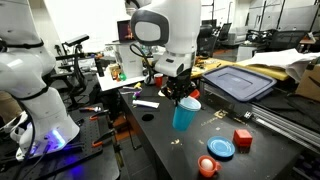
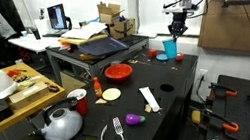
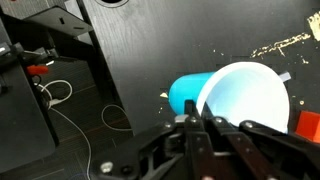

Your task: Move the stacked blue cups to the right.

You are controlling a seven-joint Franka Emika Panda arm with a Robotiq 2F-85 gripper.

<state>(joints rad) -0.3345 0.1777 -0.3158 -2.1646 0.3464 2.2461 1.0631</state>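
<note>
The stacked blue cups (image 1: 185,116) are one light blue tapered tumbler held above the black table (image 1: 170,150), seen in both exterior views; they also show small and far off (image 2: 170,50). In the wrist view I look down into the pale rim (image 3: 245,100), with the blue side to its left. My gripper (image 1: 181,93) hangs straight above the cups. Its fingers (image 3: 200,125) are pressed together over the near wall of the rim, shut on the cups. The cup base does not touch the table.
A red cube (image 1: 242,137), a flat blue plate (image 1: 222,148) and a mug (image 1: 207,166) lie near the cups. A grey-blue bin lid (image 1: 240,80) lies behind. A red bowl (image 2: 117,72), a white tube (image 2: 149,99) and a kettle (image 2: 61,123) sit farther along.
</note>
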